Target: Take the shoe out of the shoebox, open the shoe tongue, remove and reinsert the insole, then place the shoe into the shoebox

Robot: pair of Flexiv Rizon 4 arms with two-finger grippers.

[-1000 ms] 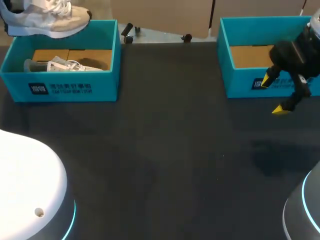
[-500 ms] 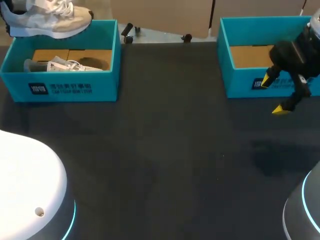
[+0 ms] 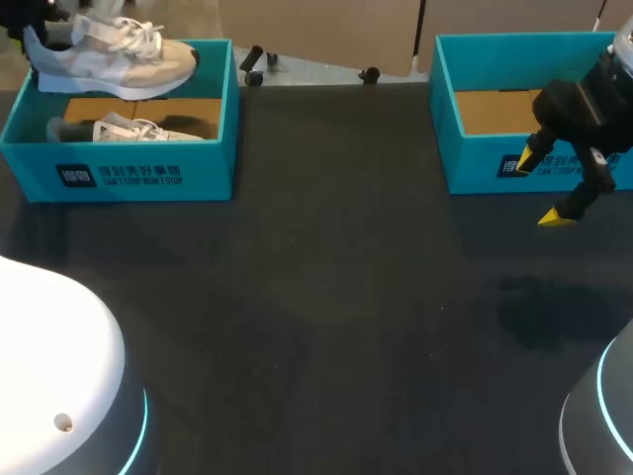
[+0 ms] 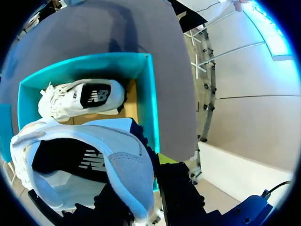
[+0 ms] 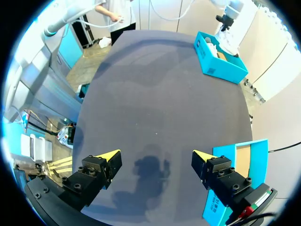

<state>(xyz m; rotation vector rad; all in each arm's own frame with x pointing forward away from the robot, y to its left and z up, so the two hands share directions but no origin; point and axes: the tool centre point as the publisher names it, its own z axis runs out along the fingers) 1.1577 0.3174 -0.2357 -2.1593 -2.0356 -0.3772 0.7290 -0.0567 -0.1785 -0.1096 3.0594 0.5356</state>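
A white and beige shoe [image 3: 114, 64] hangs above the teal left shoebox [image 3: 138, 178] at the table's far left. My left gripper [image 4: 143, 202] is shut on its heel; a yellow tip shows beside the heel. A second matching shoe [image 3: 119, 129] stands upright inside that box, and shows beyond the held one as the second shoe [image 4: 80, 99]. My right gripper [image 3: 549, 188] hangs open with nothing in it, just in front of the right shoebox [image 3: 495, 158]. Its own view shows the right gripper [image 5: 155, 155] over bare dark table.
The right shoebox [image 5: 240, 160] shows only its brown cardboard floor. The left shoebox [image 5: 218, 66] stands far across the table from my right gripper. Dark tabletop [image 3: 336, 297] spreads between the two boxes. My arms' white bases sit at the near corners.
The held shoe has shifted right and a little lower over the left shoebox, carried by my left gripper. The right arm has stayed in place.
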